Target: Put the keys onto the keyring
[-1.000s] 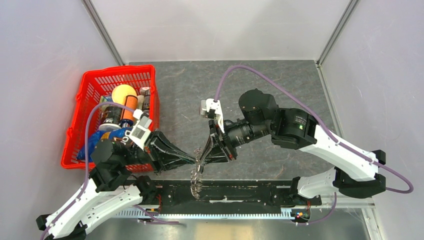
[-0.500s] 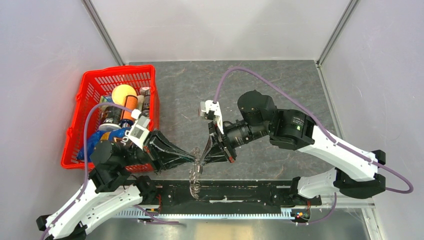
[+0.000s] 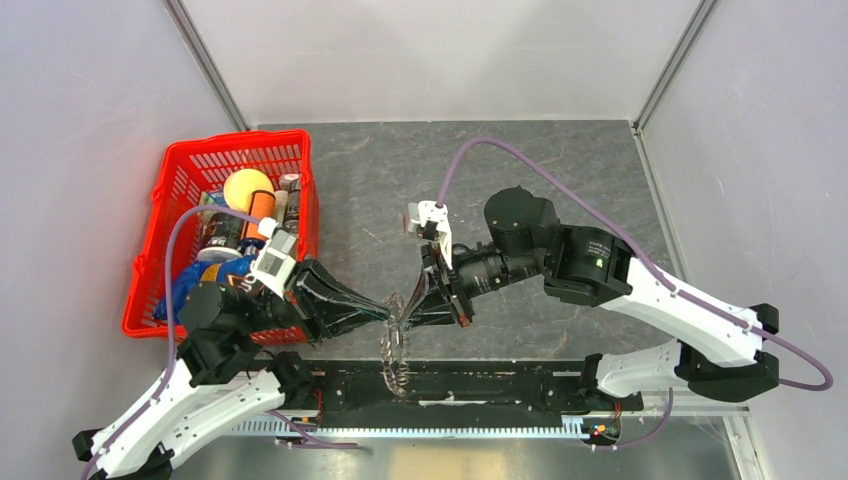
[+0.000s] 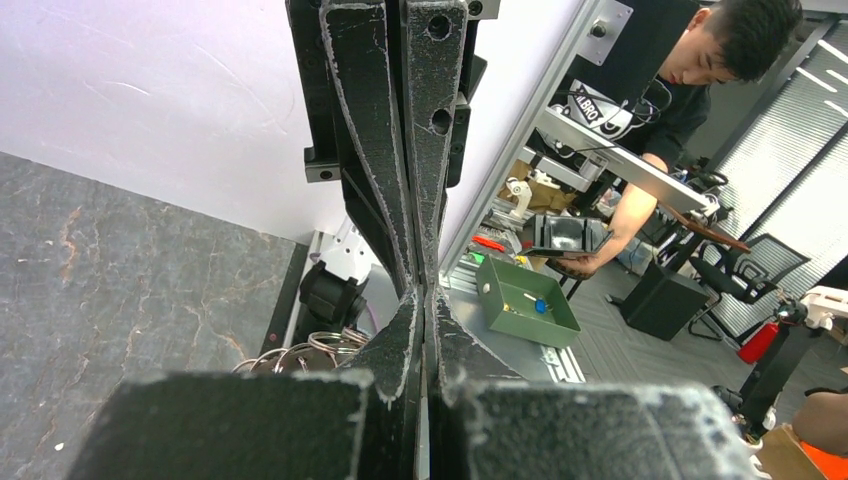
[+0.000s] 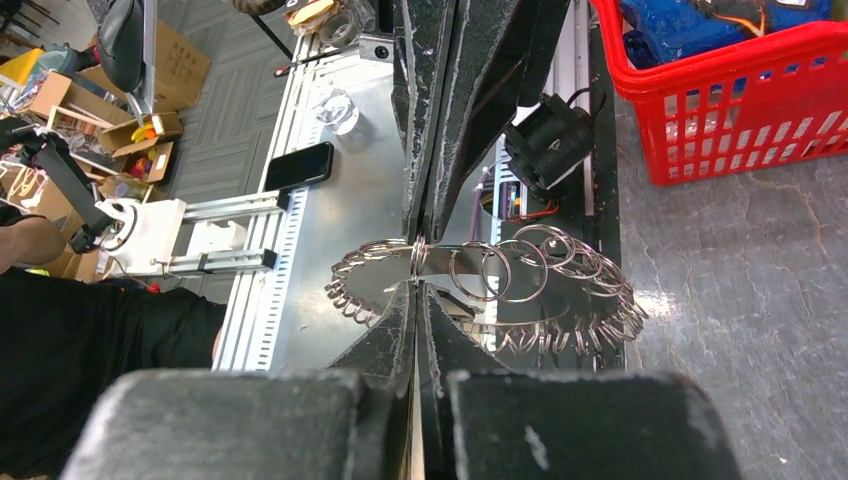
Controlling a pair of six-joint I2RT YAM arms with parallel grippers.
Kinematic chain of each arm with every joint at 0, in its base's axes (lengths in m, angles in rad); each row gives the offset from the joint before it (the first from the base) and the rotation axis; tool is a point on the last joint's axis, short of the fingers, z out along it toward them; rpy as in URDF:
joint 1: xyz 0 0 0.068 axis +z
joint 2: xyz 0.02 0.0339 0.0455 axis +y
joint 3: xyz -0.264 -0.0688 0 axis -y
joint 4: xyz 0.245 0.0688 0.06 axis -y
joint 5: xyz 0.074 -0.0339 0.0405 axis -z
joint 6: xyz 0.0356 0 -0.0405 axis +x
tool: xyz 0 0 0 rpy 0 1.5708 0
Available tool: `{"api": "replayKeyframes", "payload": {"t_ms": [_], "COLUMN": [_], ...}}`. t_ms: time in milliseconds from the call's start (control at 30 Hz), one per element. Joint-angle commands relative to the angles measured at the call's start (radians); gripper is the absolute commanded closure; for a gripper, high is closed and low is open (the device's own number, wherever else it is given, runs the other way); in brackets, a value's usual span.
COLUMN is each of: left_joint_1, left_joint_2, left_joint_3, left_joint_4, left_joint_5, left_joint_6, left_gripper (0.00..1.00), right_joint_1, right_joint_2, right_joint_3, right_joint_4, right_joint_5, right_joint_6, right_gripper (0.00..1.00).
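The keyring (image 3: 392, 352), a large ring strung with many small metal loops, hangs high in the air over the table's near edge. My left gripper (image 3: 390, 311) comes in from the left and my right gripper (image 3: 408, 318) from the right, tip to tip at the top of the ring. The right wrist view shows the keyring (image 5: 600, 300) lying flat across the picture. There my right gripper (image 5: 415, 285) is shut on its rim, straight opposite the left fingers (image 5: 440, 120). From the left wrist, my left gripper (image 4: 425, 300) is shut, with loops of the keyring (image 4: 305, 348) beside it. The keys are out of view.
A red basket (image 3: 170, 210) holding a yellow ball (image 3: 247, 187), cans and a blue packet stands at the left, close behind my left arm. A black rail (image 3: 480, 385) runs along the table's near edge under the hanging ring.
My right gripper has shut on the ring's rim and its arm has shifted slightly right. The left gripper and the keyring have hardly moved.
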Motion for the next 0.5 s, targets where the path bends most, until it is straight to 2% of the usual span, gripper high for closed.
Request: {"api": "replayKeyframes", "payload": {"t_ms": [0, 67, 200, 467], "left_joint_1": [-0.001, 0.000, -0.001, 0.000], "left_joint_2": [-0.006, -0.009, -0.012, -0.016], "left_joint_3": [0.006, 0.007, 0.004, 0.000], "left_joint_4": [0.084, 0.084, 0.084, 0.087], "left_joint_5": [-0.047, -0.049, -0.050, -0.051], "left_joint_6": [-0.007, -0.008, -0.008, -0.007], "left_gripper": [0.98, 0.98, 0.98, 0.98], "right_joint_1": [0.008, 0.009, 0.009, 0.009], "right_joint_2": [-0.018, -0.017, -0.029, -0.043], "right_joint_3": [-0.016, -0.012, 0.008, 0.025], "right_joint_4": [0.055, 0.053, 0.050, 0.059], "right_joint_5": [-0.006, 0.002, 0.019, 0.080], "right_joint_6": [0.024, 0.022, 0.018, 0.006], "right_gripper": [0.92, 0.81, 0.73, 0.68]}}
